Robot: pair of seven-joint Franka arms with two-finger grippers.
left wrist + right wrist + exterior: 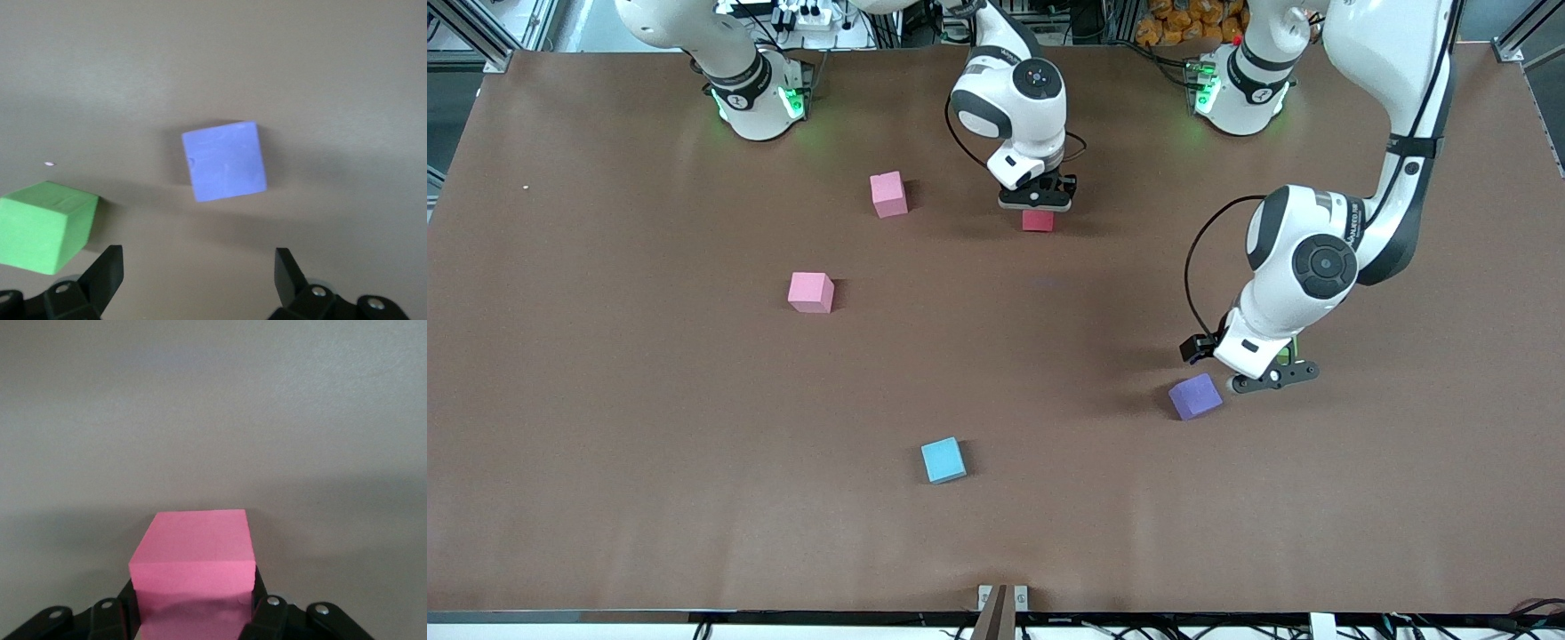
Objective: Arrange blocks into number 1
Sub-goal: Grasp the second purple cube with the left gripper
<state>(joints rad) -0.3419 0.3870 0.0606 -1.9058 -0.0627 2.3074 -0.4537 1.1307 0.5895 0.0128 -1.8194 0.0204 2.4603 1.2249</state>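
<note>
My right gripper [1037, 203] is down at the table and shut on a red block [1037, 220], which fills the space between the fingers in the right wrist view [193, 553]. Two pink blocks lie toward the right arm's end, one [888, 194] beside the red block and one [811, 292] nearer to the front camera. A purple block [1195, 396] [225, 161] rests on the table just beside my left gripper [1273, 377] [197, 267], which hangs raised and open, holding nothing. No orange block or second purple block is in view.
A green cube [43, 225] sits under the left hand, showing only as a green sliver [1288, 354] in the front view. A light-blue cube [943, 460] lies near the middle, closer to the front camera. All rest on the brown table [649, 427].
</note>
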